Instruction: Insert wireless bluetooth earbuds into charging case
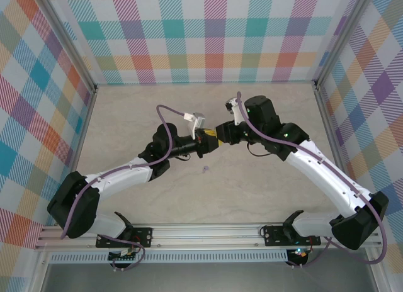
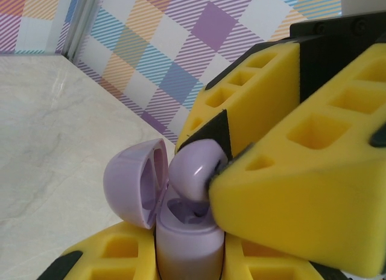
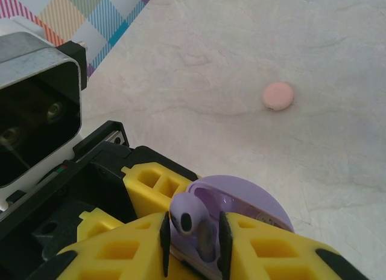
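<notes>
A lilac charging case (image 2: 184,232) stands upright between the yellow fingers of my left gripper (image 2: 187,259), which is shut on it. Its lid (image 2: 136,183) is hinged open to the left. A lilac earbud (image 2: 196,168) hangs at the case's mouth, its lower end down in the opening. My right gripper (image 3: 193,241) is part open around that earbud (image 3: 188,222), one black pad on each side, with the case lid (image 3: 253,198) just behind. From above, the left gripper (image 1: 203,141) and right gripper (image 1: 220,132) meet over mid-table. Another tiny lilac bit (image 1: 205,170) lies on the table below them.
A pink round disc (image 3: 278,95) lies on the pale marble tabletop (image 1: 151,109) beyond the case. Checked walls (image 1: 208,34) close in the back and both sides. Bare table stretches around the two grippers.
</notes>
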